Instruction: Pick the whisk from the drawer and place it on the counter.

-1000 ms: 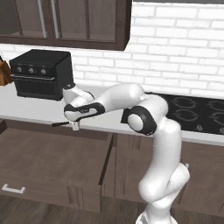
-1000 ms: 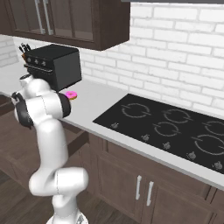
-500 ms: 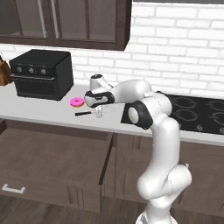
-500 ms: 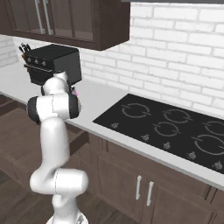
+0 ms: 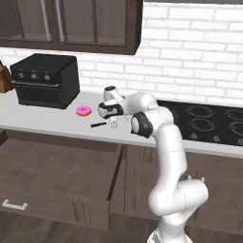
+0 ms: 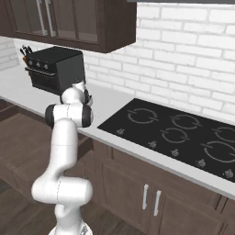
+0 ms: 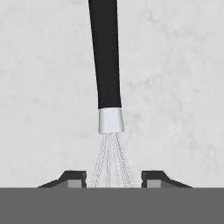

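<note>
The whisk [image 5: 98, 125] lies on the light grey counter [image 5: 47, 121], its black handle pointing left and its wire loops under my hand. My gripper [image 5: 114, 123] reaches down onto those loops, just right of the pink donut [image 5: 84, 111]. In the hand view the whisk [image 7: 105, 57] runs straight away from me, and its thin wires fan out between the two fingertips of the gripper [image 7: 113, 177], which is open around them. The wide brown drawer [image 5: 57, 166] stands pulled open below the counter, its flat inside bare.
A black toaster oven [image 5: 45, 80] stands at the back left of the counter, with a knife block [image 5: 4, 78] beyond it. The black stovetop [image 5: 209, 123] lies to the right. The open drawer's silver handle [image 5: 14, 205] juts toward the front.
The arm has swung right and up from over the open drawer to over the counter beside the donut, carrying the whisk along, then lowered toward the slab.
</note>
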Tool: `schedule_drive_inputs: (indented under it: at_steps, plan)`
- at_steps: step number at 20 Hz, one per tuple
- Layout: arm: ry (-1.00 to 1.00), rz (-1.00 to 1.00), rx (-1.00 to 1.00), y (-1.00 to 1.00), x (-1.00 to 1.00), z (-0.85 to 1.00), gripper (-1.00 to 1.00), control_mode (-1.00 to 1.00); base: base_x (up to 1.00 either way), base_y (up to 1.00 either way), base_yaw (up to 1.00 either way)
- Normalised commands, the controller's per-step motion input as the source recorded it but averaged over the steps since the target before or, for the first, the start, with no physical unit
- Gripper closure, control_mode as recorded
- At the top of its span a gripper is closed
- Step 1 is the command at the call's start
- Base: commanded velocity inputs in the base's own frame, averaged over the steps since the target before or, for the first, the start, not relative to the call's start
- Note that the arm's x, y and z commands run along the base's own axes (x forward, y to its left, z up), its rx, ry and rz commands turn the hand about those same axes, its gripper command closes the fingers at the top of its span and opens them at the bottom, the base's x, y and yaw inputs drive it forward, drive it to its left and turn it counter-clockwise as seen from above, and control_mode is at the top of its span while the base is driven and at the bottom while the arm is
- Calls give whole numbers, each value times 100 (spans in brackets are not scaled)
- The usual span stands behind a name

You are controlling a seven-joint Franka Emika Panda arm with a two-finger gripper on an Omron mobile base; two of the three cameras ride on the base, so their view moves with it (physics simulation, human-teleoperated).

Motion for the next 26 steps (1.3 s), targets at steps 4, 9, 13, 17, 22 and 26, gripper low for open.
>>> schedule_drive_inputs:
  at_steps: [4,9,13,17,22,26]
  plan:
    - [0,-1,4,-7,-17,88,-100,-100,0,0,0]
    - [-8,-1,8,-45,-96,92,-100,-100,0,0,0]
    - [-30,0,5,-88,-100,17,-100,-100,0,0,0]
    - [-39,0,9,-66,-100,6,-100,-100,0,0,0]
    - [-44,0,4,-33,-100,86,-100,-100,0,0,0]
    - [-45,0,4,-11,-100,100,-100,-100,0,0,0]
